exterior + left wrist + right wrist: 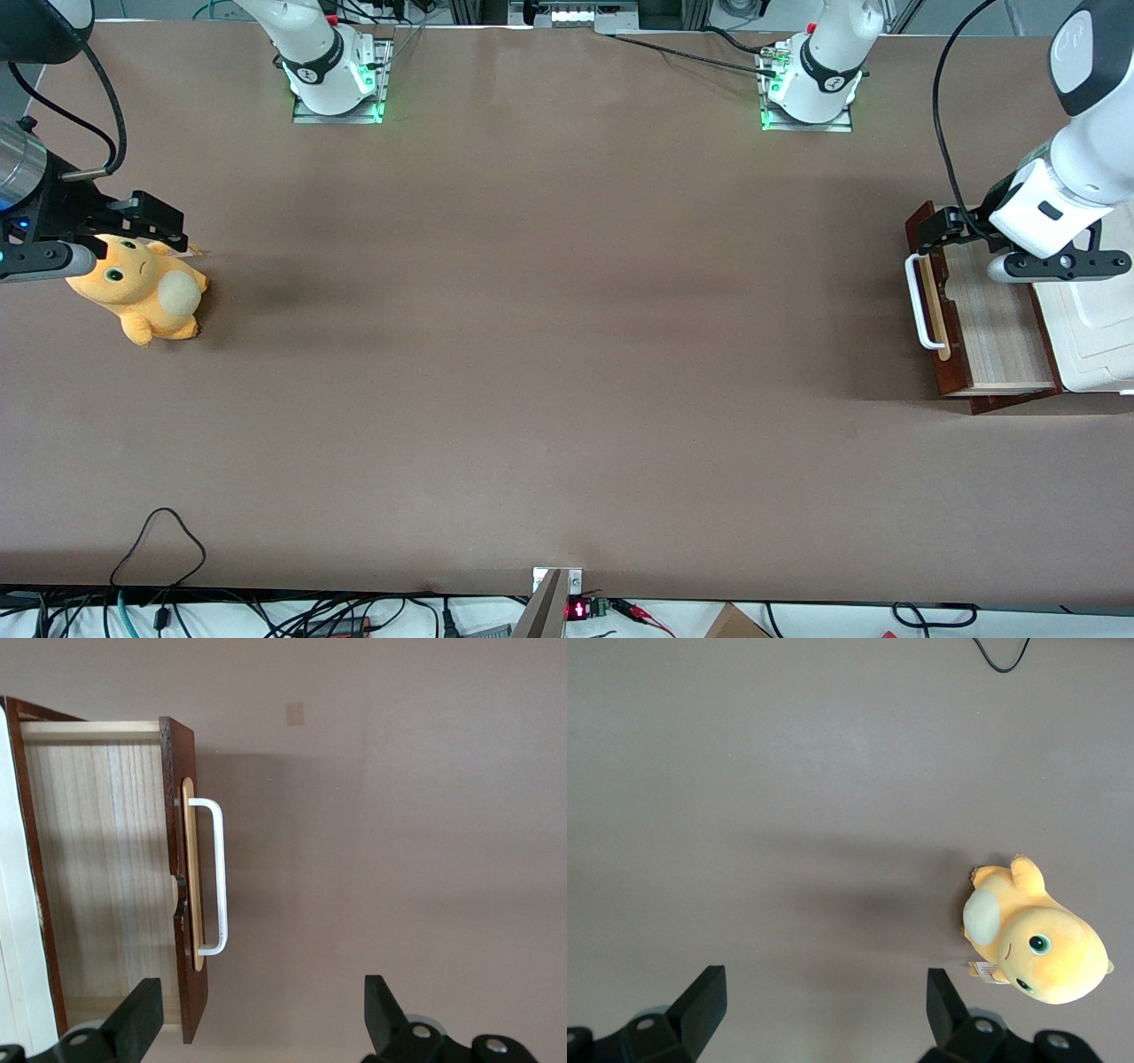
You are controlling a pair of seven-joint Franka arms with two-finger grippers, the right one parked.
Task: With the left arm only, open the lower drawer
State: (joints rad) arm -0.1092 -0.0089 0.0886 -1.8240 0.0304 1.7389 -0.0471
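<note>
Drawer work at the working arm's end of the brown table: the shallow lower drawer [990, 328] with its dark reddish-brown wooden front stands pulled out of the white moulded cabinet [1094, 328], pale wood floor exposed. The glossy white left arm [1076, 168] holds its small black two-finger gripper [264, 1028] above the drawer, fingers spread wide and gripping nothing. The white loop handle [215, 877] runs lengthwise along the drawer front, lying between the fingers' line.
</note>
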